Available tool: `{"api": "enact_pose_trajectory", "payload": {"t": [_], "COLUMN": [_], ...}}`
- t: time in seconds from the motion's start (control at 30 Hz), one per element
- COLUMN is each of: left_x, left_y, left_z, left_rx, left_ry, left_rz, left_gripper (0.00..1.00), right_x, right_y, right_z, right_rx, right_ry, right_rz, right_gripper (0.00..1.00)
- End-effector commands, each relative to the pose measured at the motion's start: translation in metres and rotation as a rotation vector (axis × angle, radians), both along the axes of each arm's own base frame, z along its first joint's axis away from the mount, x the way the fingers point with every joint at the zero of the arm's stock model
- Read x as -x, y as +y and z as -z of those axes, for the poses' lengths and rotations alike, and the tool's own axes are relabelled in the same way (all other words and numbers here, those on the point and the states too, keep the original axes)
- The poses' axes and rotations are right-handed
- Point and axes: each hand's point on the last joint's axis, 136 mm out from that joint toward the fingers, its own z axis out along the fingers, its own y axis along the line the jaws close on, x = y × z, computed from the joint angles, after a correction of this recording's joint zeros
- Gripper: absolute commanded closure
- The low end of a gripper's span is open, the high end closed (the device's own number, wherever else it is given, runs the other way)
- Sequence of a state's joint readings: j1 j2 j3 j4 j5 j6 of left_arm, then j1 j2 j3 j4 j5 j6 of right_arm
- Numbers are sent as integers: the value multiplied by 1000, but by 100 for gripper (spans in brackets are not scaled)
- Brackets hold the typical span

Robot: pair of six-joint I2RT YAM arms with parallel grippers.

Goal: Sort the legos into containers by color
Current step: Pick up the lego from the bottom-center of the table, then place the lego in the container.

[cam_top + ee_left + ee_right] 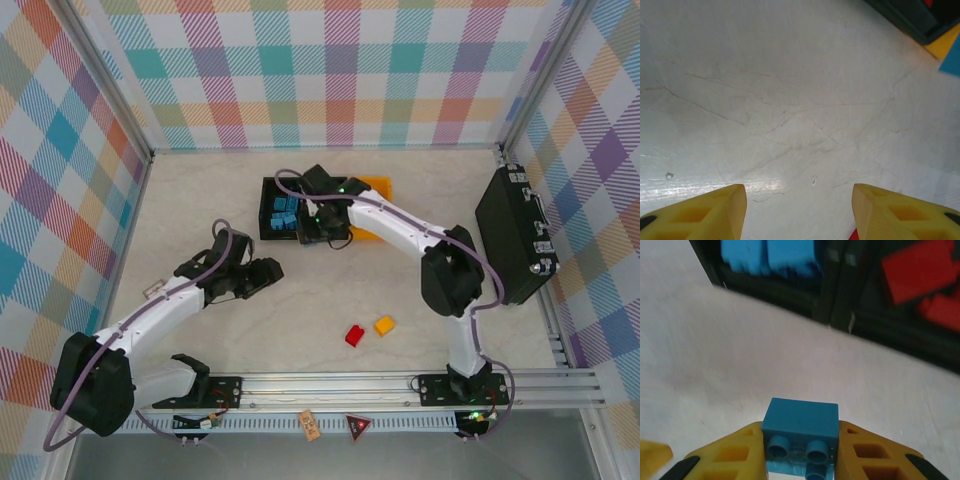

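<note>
In the right wrist view, the right gripper pinches a blue brick between its yellow fingers, low in the centre of the frame. The brick's studs face the camera, and the pale table lies behind it. Across the top of that frame two black bins sit side by side: the left black bin holds blue legos and the right black bin holds red legos. In the overhead view the right gripper sits just above centre, at these bins, with the yellow-orange bin just to their right. A red brick and an orange brick lie just beside each other at lower centre, well apart from the bins. The left gripper hovers left of centre over bare table, its jaws spread with nothing between them. A large black case stands at the right edge.
</note>
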State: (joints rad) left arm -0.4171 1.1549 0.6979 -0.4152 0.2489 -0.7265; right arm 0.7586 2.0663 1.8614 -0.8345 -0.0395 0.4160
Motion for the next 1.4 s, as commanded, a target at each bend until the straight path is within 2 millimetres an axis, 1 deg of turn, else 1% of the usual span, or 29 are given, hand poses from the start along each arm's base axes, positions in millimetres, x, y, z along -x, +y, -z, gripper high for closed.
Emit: {"api": "enact_pose_trajectory", "payload": {"t": [0.0, 0.23, 0.37, 0.5, 0.67, 0.8, 0.9, 1.03, 1.1, 1.2, 1.37], "left_x": [-13, -27, -31, -31, -28, -26, -26, -25, -26, -27, -28], "left_y": [6, 12, 11, 9, 10, 11, 12, 12, 12, 11, 6], "left_z": [-10, -21, -21, -18, -14, -12, -11, -10, -10, -12, -16], "left_rx": [8, 14, 18, 25, 23, 19, 17, 17, 18, 24, 32], "left_ry": [-15, -40, -31, -22, -12, -4, -7, -2, -4, -7, -16], "left_rz": [-59, -111, -112, -107, -109, -109, -112, -114, -115, -114, -81], "left_gripper": [42, 42, 42, 42, 42, 42, 42, 43, 42, 42, 42], "right_x": [-17, -60, -83, -99, -115, -120, -122, -124, -125, -125, -114], "right_y": [13, 29, 37, 48, 55, 58, 59, 58, 56, 54, 43], "right_z": [-9, -12, -6, -5, -5, -1, 2, 1, -5, -17, -51], "right_rx": [-30, -69, -97, -139, -190, -197, -196, -193, -193, -194, -192], "right_ry": [-13, -37, -29, -55, -69, -79, -78, -93, -104, -126, -163], "right_rz": [-29, -9, 25, 34, 71, 77, 81, 84, 86, 80, 57], "right_gripper": [71, 71, 70, 69, 68, 66, 62, 51, 47, 46, 46]}}
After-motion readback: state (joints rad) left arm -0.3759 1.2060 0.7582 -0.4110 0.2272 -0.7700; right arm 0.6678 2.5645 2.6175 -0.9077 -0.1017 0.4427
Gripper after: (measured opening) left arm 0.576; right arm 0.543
